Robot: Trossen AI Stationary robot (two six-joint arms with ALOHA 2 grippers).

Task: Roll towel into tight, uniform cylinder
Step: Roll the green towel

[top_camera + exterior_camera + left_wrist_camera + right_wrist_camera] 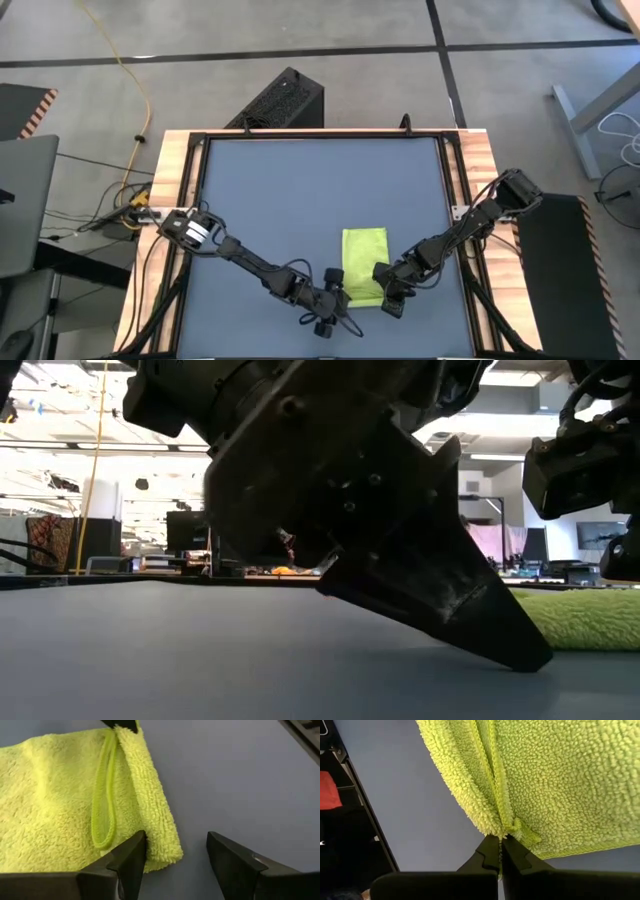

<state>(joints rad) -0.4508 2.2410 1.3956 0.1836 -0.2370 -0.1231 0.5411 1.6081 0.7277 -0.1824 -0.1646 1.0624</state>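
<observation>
Between the two grippers, high view: towel (364, 263) lies flat on the mat (300, 190), folded into a strip, long axis running from the near table edge toward the far one. Left gripper (337, 296) sits at its near left corner, right gripper (391, 293) at its near right corner.

Low view: a dark finger (440, 600) of one gripper touches the mat just beside the towel's edge; near edge already turned over in a narrow fold.

Left wrist: fingers (127, 862) apart, folded towel corner between them.

Right wrist: fingers (492, 852) together, tips pinching the near hem or merely touching it; can't tell which.

Judgement: rolling has just started. Next move calls for both grippers to take the near edge evenly and keep turning it over toward the far end, keeping the roll square to the long axis.
</observation>
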